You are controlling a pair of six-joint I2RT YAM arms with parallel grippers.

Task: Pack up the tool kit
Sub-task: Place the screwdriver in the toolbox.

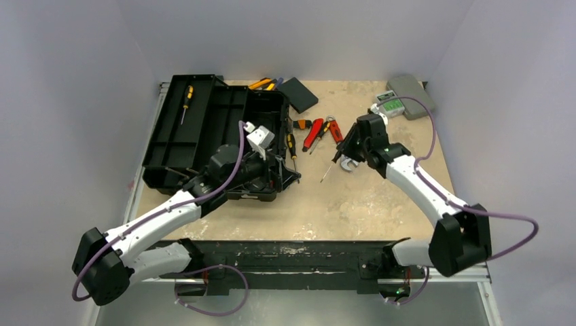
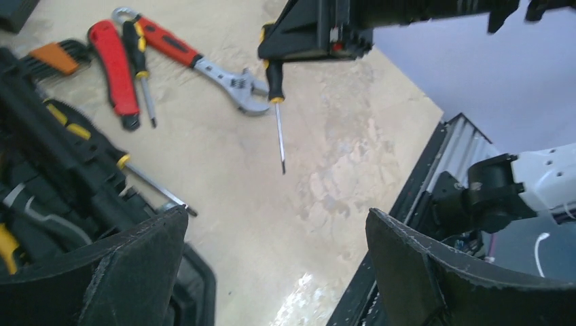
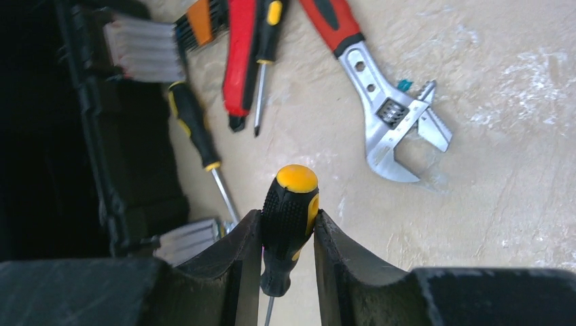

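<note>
The black toolbox (image 1: 204,129) lies open at the left of the table. My right gripper (image 1: 346,151) is shut on a black-and-yellow screwdriver (image 3: 289,210) and holds it above the table, tip down, right of the toolbox; it also shows in the left wrist view (image 2: 275,81). Beneath it lie a red-handled wrench (image 3: 380,102), a red tool (image 3: 241,61), a small screwdriver (image 3: 261,54) and another black-and-yellow screwdriver (image 3: 193,129) by the toolbox edge. My left gripper (image 2: 278,265) is open and empty, over the toolbox's front right corner (image 1: 275,170).
A small flat black box (image 1: 297,94) and yellow-handled tools (image 1: 261,83) lie behind the toolbox. A grey case with a green-labelled device (image 1: 397,98) sits at the back right. One screwdriver (image 1: 185,102) lies in the toolbox's left half. An orange hex-key set (image 2: 54,58) is near the wrench.
</note>
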